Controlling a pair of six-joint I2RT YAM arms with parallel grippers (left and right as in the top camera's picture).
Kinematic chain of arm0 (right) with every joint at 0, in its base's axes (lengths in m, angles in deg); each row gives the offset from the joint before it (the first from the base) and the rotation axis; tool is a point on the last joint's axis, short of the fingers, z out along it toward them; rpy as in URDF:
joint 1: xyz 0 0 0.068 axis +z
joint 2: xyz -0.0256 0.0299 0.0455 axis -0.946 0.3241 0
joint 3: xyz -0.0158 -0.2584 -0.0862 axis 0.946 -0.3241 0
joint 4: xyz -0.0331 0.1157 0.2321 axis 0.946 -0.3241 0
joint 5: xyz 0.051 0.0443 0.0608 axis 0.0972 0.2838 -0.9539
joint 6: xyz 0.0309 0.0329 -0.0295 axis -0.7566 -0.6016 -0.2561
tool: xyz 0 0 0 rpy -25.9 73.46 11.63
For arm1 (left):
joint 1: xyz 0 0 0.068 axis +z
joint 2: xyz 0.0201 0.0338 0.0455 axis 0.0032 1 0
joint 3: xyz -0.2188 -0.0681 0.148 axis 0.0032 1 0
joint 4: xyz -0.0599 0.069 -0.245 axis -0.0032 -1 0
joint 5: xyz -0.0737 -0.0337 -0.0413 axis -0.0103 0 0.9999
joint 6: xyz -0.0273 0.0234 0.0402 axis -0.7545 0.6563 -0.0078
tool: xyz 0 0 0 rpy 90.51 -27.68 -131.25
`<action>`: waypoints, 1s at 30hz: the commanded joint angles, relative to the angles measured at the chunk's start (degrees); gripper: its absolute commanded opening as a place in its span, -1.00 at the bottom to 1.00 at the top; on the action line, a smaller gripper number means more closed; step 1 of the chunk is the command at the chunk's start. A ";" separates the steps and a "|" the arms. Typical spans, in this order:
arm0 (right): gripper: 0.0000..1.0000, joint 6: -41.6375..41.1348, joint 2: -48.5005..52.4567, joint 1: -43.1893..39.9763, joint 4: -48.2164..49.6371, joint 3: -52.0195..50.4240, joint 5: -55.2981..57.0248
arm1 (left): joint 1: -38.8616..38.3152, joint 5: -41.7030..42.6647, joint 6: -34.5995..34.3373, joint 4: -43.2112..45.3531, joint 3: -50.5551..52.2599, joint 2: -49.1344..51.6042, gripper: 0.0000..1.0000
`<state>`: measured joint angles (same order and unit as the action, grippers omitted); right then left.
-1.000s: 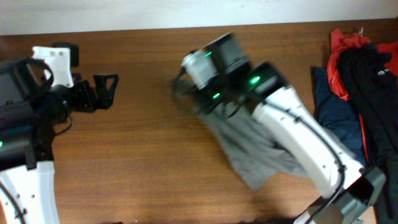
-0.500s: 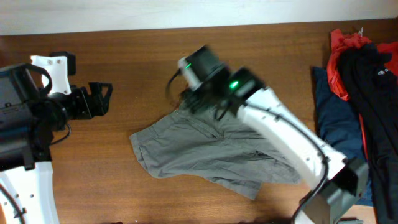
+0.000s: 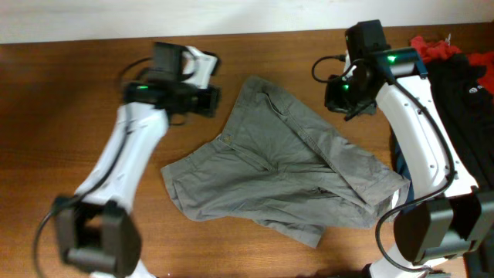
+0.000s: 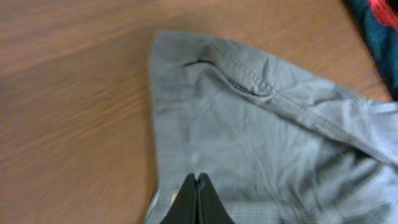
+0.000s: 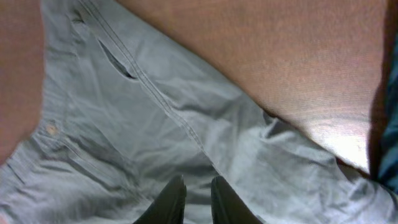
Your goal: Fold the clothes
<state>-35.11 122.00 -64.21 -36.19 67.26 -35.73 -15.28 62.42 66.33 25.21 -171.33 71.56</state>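
The clothes (image 3: 270, 170), grey-olive shorts, lie spread at the centre of the tabletop (image 3: 46, 116). Your left claw (image 4: 198, 182), pressed shut, hovers near their 10 o'clock edge, arm stretched from 7 o'clock. Your right claw (image 5: 198, 198), narrowly parted and empty, hovers at 2 o'clock.

The left gripper (image 4: 197, 180), jaws pressed together, hung over the wrinkled grey-olive shorts (image 4: 261, 143) spread on a wooden table (image 4: 68, 106); navy and red cloth (image 4: 376, 34) edged the upper right corner.
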 commanded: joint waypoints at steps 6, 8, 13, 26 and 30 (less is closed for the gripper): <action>-0.60 2.10 0.09 -0.20 -2.78 1.16 -1.22 | -8.26 -5.09 4.04 3.98 0.02 17.81 -0.99; -0.60 2.10 0.09 -0.20 -3.37 1.16 -1.20 | -8.39 -5.11 4.02 4.13 -0.55 18.62 -0.99; -0.60 2.08 0.09 -0.20 -4.96 1.16 -1.25 | -7.23 -10.62 1.44 4.04 -1.11 18.62 -0.99; -0.62 2.05 0.09 -0.20 -6.36 1.16 -1.27 | -3.74 -37.55 -5.27 1.42 -1.09 26.51 -0.99; -0.62 2.08 0.09 -0.15 -6.99 1.16 -1.22 | 6.84 -38.01 -13.68 -2.64 -1.09 26.64 -1.00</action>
<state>-33.14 122.00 -64.30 -42.90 67.28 -36.71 -19.17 34.50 62.00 26.50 -175.06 92.78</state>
